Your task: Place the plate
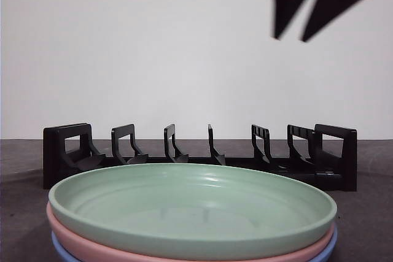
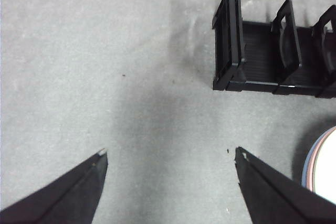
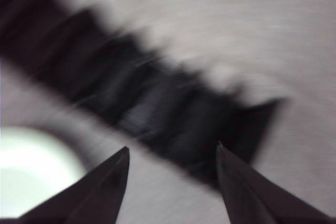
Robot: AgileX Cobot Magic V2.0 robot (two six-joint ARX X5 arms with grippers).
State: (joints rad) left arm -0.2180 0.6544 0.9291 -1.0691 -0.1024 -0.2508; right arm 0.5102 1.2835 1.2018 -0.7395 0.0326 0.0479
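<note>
Hanging high at the right with jaws apart and empty, right gripper (image 1: 310, 16) faces the green plate (image 1: 190, 210) stacked near the slotted rack (image 1: 196, 154), presumably for pickup.

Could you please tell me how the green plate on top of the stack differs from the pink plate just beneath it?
The pale green round plate lies on top with its whole inside bare; the pink round plate below shows only its rim. Green rests on pink, while pink rests on a blue plate. Both look alike in shape and lie flat before the black slotted rack.
</note>
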